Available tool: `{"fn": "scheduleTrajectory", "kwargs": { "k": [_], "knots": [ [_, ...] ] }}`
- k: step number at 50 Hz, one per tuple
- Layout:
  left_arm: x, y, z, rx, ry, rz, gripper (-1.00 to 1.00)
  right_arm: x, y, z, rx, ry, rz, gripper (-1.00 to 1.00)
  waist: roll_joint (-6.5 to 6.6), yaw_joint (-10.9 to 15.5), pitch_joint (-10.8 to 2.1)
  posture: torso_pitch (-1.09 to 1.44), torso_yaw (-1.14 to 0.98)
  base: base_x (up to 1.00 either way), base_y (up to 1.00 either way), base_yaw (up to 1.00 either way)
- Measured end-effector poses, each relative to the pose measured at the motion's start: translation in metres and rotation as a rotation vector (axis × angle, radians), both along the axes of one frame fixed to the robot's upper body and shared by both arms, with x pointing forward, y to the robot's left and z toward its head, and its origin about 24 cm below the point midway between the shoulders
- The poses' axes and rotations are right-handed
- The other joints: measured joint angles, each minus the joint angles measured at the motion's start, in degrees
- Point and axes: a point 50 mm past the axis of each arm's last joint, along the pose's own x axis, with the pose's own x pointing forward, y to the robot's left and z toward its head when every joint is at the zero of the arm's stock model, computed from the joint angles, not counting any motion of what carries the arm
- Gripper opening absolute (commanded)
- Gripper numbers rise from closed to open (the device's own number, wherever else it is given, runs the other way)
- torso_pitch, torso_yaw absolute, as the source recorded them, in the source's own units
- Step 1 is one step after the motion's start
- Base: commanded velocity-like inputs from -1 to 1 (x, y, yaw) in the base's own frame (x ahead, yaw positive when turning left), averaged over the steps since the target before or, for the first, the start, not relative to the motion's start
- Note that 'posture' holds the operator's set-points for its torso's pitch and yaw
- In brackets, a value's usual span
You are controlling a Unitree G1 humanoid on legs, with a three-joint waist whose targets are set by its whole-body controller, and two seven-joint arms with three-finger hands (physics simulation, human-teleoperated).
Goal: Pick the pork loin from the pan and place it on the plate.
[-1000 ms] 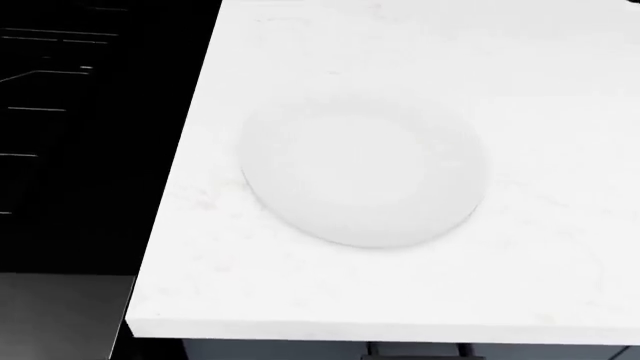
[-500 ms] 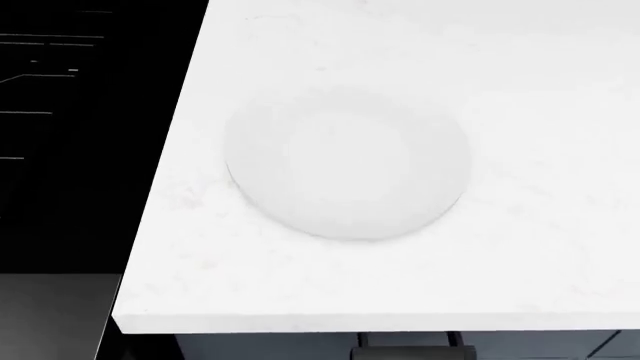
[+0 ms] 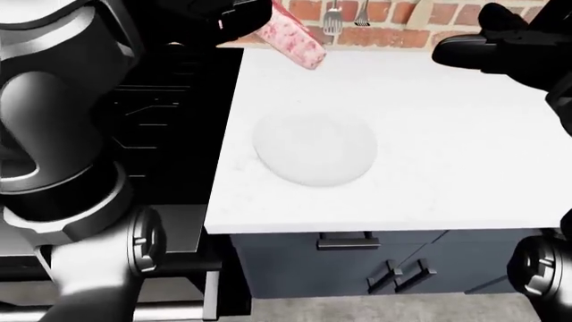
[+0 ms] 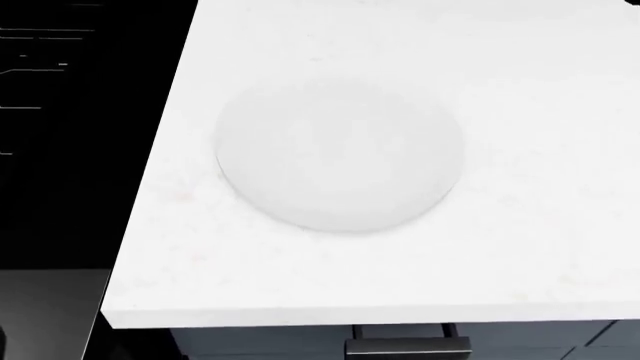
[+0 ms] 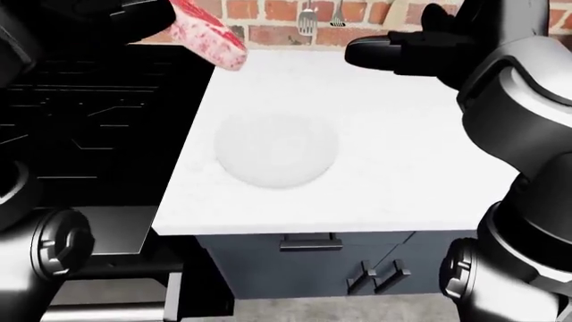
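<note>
White counter [image 4: 520, 187], plate [image 4: 340, 154], black stove [image 3: 169, 127] left, brick wall [image 5: 268, 10]

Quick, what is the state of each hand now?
Left hand: closed, holding the pork loin.
Right hand: open, holding nothing.

left hand [image 3: 234, 15] raised and clenched; right hand [image 5: 407, 47] raised, fingers spread.

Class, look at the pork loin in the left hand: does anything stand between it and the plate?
Nothing visible does. The pork loin hangs in the left hand up and left of the bare plate; the right hand hovers off to the right.
</note>
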Motion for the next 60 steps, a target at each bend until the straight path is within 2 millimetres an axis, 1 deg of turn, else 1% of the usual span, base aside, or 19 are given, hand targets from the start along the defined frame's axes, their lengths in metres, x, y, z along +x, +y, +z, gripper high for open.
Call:
{"fn": "scheduleTrajectory", "kwargs": {
  "k": [12, 24, 36, 41, 46, 60],
  "knots": [
    [-0.017, -0.012, -0.008, -0.027, 0.012, -0.082, -0.81, -0.001, 0.000, 0.002, -0.001, -0.003, 0.001, 1.00, 0.34, -0.2, -0.09, 0.00, 0.00, 0.00, 0.00, 0.00],
    [-0.028, -0.023, -0.024, -0.030, 0.035, -0.149, -0.80, 0.000, 0.001, 0.002, -0.002, -0.001, 0.003, 1.00, 0.67, -0.3, -0.09, 0.00, 0.00, 0.00, 0.00, 0.00],
    [-0.035, -0.034, -0.047, -0.030, 0.050, -0.194, -0.77, 0.001, 0.001, -0.001, -0.002, 0.000, 0.004, 1.00, 1.00, -0.3, -0.25, 0.00, 0.00, 0.00, 0.00, 0.00],
    [-0.034, -0.037, -0.057, -0.035, 0.063, -0.209, -0.76, 0.000, 0.001, 0.001, -0.003, -0.004, 0.003, 1.00, 1.11, -0.3, -0.34, 0.00, 0.00, 0.00, 0.00, 0.00],
    [-0.031, -0.037, -0.063, -0.050, 0.068, -0.205, -0.73, 0.000, 0.001, 0.000, -0.004, -0.003, 0.004, 1.00, 1.13, -0.3, -0.42, 0.00, 0.00, 0.00, 0.00, 0.00],
    [-0.013, -0.036, -0.082, -0.056, 0.102, -0.190, -0.71, 0.000, 0.001, -0.001, -0.003, -0.003, 0.004, 1.00, 0.89, -0.1, -0.56, 0.00, 0.00, 0.00, 0.00, 0.00]
  ]
}}
